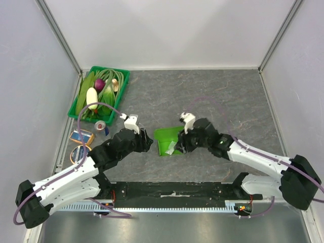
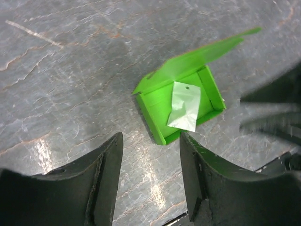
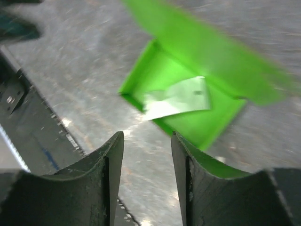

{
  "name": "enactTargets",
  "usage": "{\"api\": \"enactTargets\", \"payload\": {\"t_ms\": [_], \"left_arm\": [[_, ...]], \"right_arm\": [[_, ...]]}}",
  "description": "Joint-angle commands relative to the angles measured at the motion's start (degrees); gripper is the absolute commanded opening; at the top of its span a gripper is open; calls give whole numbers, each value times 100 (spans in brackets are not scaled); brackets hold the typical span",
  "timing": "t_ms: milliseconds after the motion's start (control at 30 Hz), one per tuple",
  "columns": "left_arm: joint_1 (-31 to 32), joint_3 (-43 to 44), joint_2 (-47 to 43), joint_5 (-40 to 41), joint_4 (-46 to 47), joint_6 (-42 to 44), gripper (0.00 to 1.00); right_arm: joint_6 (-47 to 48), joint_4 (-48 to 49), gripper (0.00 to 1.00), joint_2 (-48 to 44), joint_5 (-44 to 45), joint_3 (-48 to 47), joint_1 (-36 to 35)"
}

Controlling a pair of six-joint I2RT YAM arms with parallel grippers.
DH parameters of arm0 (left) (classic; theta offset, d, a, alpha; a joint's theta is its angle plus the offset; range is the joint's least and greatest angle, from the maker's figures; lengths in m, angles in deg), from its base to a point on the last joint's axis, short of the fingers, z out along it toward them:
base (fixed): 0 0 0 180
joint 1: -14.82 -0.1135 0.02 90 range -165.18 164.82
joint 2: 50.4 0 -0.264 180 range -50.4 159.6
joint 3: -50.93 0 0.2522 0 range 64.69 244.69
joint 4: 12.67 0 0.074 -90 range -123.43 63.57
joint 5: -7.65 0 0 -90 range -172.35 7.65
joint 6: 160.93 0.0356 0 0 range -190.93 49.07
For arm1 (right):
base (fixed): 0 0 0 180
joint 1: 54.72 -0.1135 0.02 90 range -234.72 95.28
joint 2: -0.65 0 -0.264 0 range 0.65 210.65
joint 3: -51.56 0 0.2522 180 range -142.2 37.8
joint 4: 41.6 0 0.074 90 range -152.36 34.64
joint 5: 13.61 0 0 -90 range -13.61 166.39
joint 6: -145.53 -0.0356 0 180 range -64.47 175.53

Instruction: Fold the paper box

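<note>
Two sets of fingers flanked the paper box (image 1: 164,139), which lay open on the grey counter (image 1: 223,96) between our arms, its lid flap raised and a pale slip of paper (image 2: 184,106) in its tray. We saw our left fingers (image 2: 103,179) spread apart and empty, just short of the box. Our right fingers (image 3: 202,188) were likewise spread, gripping nothing. A green crate (image 1: 110,69) of vegetables sat far left
</note>
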Motion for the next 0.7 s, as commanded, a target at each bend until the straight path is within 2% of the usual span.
{"api": "enactTargets", "payload": {"t_ms": [0,33,67,233,567,667], "left_arm": [[-403,150,369,266,-213,-918,58],[-458,167,449,118,-240,-962,58],[-484,167,554,73,-258,-998,58],[-520,-69,441,-182,-136,-1130,58],[-511,-351,-122,-174,-267,-1385,61],[-520,-325,-148,-200,-346,-1402,62]], "right_arm": [[-587,681,46,216,908,84,-1040],[-928,708,28,382,1154,102,-1084],[-1062,674,22,453,1443,119,-1154],[-1222,805,10,840,2105,243,-1278],[-1283,1762,6,1833,2017,-91,-1295],[-1309,1738,6,2158,2604,-388,-1304]]}}
